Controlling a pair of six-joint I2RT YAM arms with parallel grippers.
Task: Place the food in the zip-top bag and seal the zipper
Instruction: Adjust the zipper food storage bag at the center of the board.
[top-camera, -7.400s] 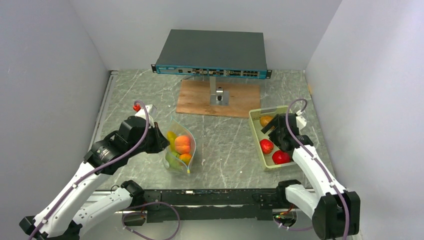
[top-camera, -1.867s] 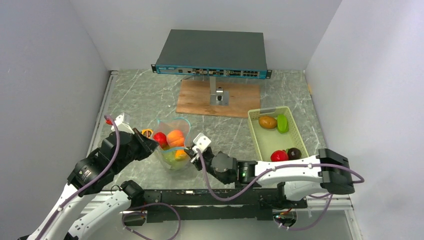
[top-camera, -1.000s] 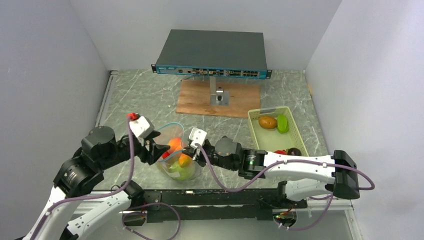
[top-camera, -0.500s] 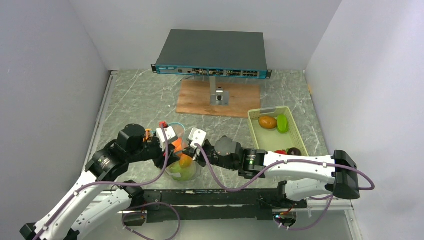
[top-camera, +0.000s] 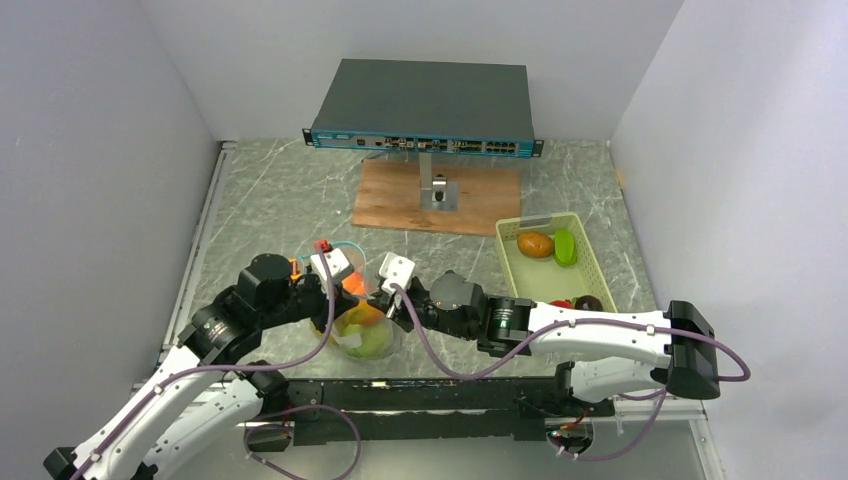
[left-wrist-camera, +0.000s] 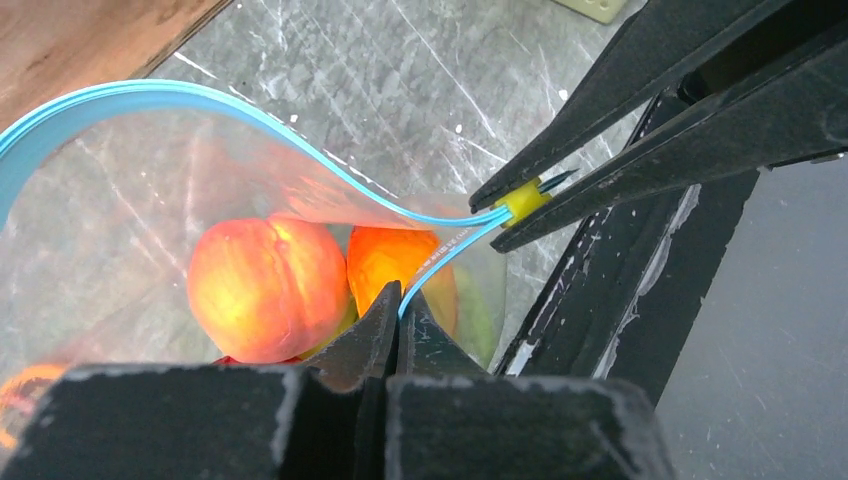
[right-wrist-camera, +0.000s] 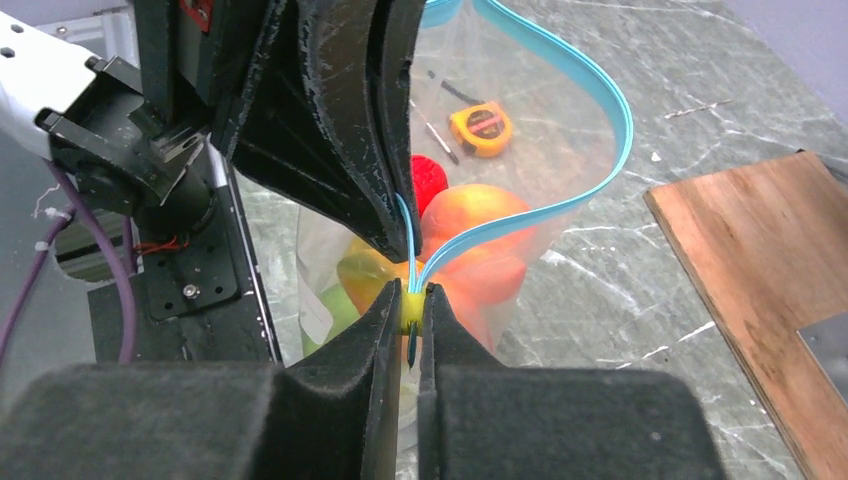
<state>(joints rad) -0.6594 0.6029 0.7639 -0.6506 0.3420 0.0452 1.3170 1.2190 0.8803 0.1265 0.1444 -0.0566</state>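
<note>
The clear zip-top bag (top-camera: 362, 335) stands at the table's near edge between both arms, its mouth gaping. Inside lies food: a peach (left-wrist-camera: 265, 285), an orange piece (left-wrist-camera: 390, 265), something green (right-wrist-camera: 325, 310) and something red (right-wrist-camera: 430, 175). My left gripper (left-wrist-camera: 400, 295) is shut on the teal zipper (left-wrist-camera: 200, 95) a short way from its end. My right gripper (right-wrist-camera: 408, 300) is shut on the yellow slider (left-wrist-camera: 522, 198) at that end of the zipper (right-wrist-camera: 622, 125). The two grippers sit close together, tip towards tip.
A pale green tray (top-camera: 512, 268) at the right holds more food: a brown-orange piece (top-camera: 536, 244), a green one (top-camera: 565, 246), a red one (top-camera: 560, 303) and a dark one (top-camera: 588, 303). A yellow tape measure (right-wrist-camera: 480, 128) lies beyond the bag. A network switch (top-camera: 422, 105) and a wooden board (top-camera: 400, 200) stand behind.
My left arm shifted only a little at the bag's mouth and is now shut on the zipper strip. The right gripper came over from the tray and closed at the slider end.
</note>
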